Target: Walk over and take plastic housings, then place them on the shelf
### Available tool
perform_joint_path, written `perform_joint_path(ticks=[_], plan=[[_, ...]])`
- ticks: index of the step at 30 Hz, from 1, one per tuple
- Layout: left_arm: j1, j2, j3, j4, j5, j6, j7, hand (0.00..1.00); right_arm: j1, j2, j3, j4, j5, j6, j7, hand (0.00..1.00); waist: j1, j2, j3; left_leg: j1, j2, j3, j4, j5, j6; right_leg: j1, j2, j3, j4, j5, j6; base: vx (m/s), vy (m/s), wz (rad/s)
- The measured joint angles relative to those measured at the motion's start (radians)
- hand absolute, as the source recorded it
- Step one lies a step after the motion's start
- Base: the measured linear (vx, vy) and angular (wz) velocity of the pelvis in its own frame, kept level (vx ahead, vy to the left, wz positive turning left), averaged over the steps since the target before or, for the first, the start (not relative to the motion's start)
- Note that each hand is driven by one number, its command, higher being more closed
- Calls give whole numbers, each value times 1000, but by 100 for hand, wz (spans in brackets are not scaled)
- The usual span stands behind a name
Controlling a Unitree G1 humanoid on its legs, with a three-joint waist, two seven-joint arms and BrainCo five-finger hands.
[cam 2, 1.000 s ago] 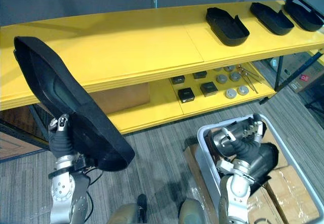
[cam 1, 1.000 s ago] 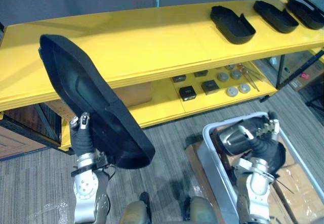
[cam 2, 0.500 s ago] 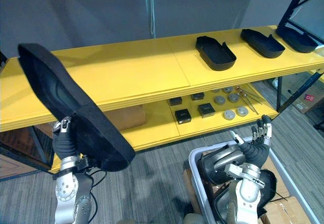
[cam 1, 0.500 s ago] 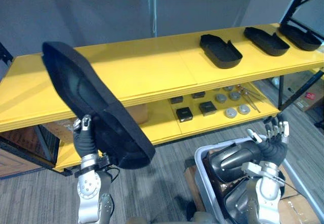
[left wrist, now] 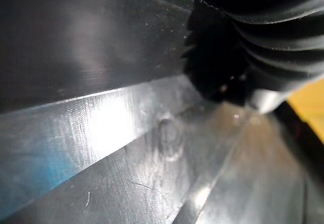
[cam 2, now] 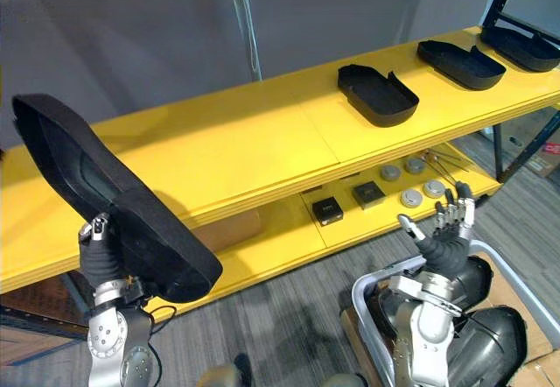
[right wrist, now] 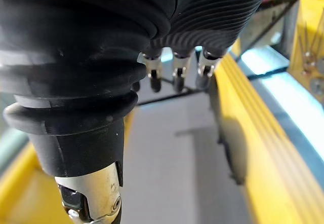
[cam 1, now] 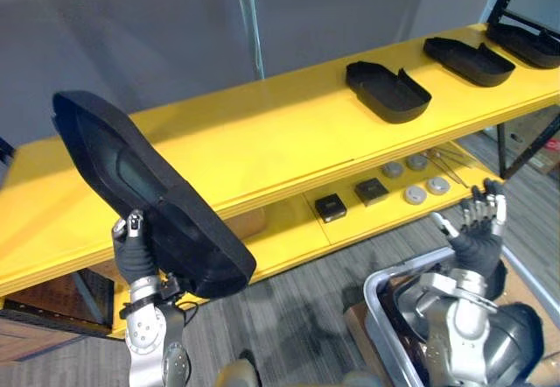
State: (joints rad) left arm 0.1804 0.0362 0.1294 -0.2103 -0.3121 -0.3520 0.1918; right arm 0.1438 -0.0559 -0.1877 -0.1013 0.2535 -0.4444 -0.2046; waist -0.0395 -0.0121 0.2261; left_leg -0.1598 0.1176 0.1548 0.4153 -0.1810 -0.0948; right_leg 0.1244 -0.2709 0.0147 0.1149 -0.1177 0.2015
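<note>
The left hand (cam 1: pixel 131 249) gripped the big black housing (cam 1: pixel 131 177) by its lower rim, tilted before the yellow shelf (cam 1: pixel 262 142). Held so low, it could swing and knock the shelf's front edge. The shelf's left half lay bare; other housings (cam 1: pixel 388 91) sat rightward. The right hand (cam 1: pixel 477 234) hung open above the bin (cam 1: pixel 378 291)

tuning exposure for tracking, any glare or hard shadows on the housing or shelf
Left wrist view: a bright glare band crosses the housing. Left eye view: pale sheen along the shelf's back, no hard shadows on it.
</note>
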Motion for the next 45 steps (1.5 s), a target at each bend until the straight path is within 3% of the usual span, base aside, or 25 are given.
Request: perform_joint_path(ticks=[2, 5, 7, 9, 12, 16, 20, 24, 25, 28, 33, 39, 45], plan=[[-2, 2, -12, -2, 56, 15, -2, 100, 14, 22, -3, 0, 8, -1, -17, 0, -3, -1, -1, 9, -7, 8, 23, -31, 14, -8, -13, -29, 46, 3, 4, 137, 172, -10], [-4, 38, -27, -25, 118, 41, -8, 100, 15, 54, 8, 1, -5, -1, -11, 0, -3, -4, -2, 67, -4, 52, -32, -27, 29, -91, -20, -40, 185, 16, 6, 148, 69, -31], [-24, 60, -34, -30, 146, 58, 2, 100, 21, 58, 11, 0, -14, -2, -3, 0, -18, 8, 0, 98, 15, 51, -78, -13, 30, -108, 16, -37, 179, -31, -9, 111, -37, -11], [-72, 91, -35, -45, 168, 71, 10, 100, 10, 56, 6, -11, -15, -2, 17, 0, -27, -21, -16, 101, 16, 47, -111, 6, 7, -126, 66, -64, 83, 12, -21, 97, -115, -1], [-107, 67, -78, -89, 230, 117, 42, 100, -8, 24, -12, -32, -14, 1, 32, 0, -31, 25, -27, 91, 49, 38, -164, 30, -30, -121, 109, -74, 9, 47, -38, 85, -112, -5], [-135, 74, -95, -105, 276, 165, 32, 100, -21, -37, -7, -87, -15, 22, 34, 0, -41, 42, -34, 136, 50, 19, -225, 56, -38, -89, 117, -98, 6, 47, -39, 45, -55, 14], [-192, 149, -88, -97, 296, 249, 34, 100, -68, -68, 3, -132, -18, 45, 60, 0, -30, 42, -35, 160, 39, 25, -236, 58, -37, -70, 109, -96, -10, 58, -42, -19, 25, -4], [-351, 241, -43, 122, 322, 389, 74, 100, -96, -73, 57, -132, -12, 98, 102, 0, -35, 44, -35, 160, 26, 58, -238, 62, -30, -72, 95, -74, -55, 79, -41, -65, 30, -23], [-415, 272, -26, 240, 312, 437, 84, 100, -96, -84, 76, -132, -13, 112, 121, 0, -44, 44, -36, 160, 27, 73, -238, 64, -29, -80, 96, -60, -63, 89, -42, -66, 19, -30], [-518, 330, -19, 438, 269, 496, 114, 100, -101, -117, 103, -143, -12, 129, 157, 0, -66, 44, -36, 160, 28, 98, -239, 64, -28, -95, 98, -34, -71, 103, -43, -46, 16, -26], [-695, 380, -25, 726, 145, 541, 151, 100, -115, -167, 162, -174, 11, 148, 245, 0, -112, 48, -34, 158, 27, 126, -240, 67, -25, -122, 97, 2, -78, 116, -41, -24, 13, -21], [-840, 389, -59, 847, 29, 588, 201, 100, -125, -211, 249, -189, 48, 203, 296, 0, -142, 80, -5, 137, 25, 133, -249, 77, -23, -159, 99, 26, -72, 125, -41, -12, -2, -8], [-932, 413, -72, 889, -41, 646, 245, 100, -128, -218, 321, -199, 48, 229, 297, 0, -168, 88, 65, 120, 25, 139, -267, 97, -24, -204, 105, 44, -48, 126, -43, -29, -15, -6]])
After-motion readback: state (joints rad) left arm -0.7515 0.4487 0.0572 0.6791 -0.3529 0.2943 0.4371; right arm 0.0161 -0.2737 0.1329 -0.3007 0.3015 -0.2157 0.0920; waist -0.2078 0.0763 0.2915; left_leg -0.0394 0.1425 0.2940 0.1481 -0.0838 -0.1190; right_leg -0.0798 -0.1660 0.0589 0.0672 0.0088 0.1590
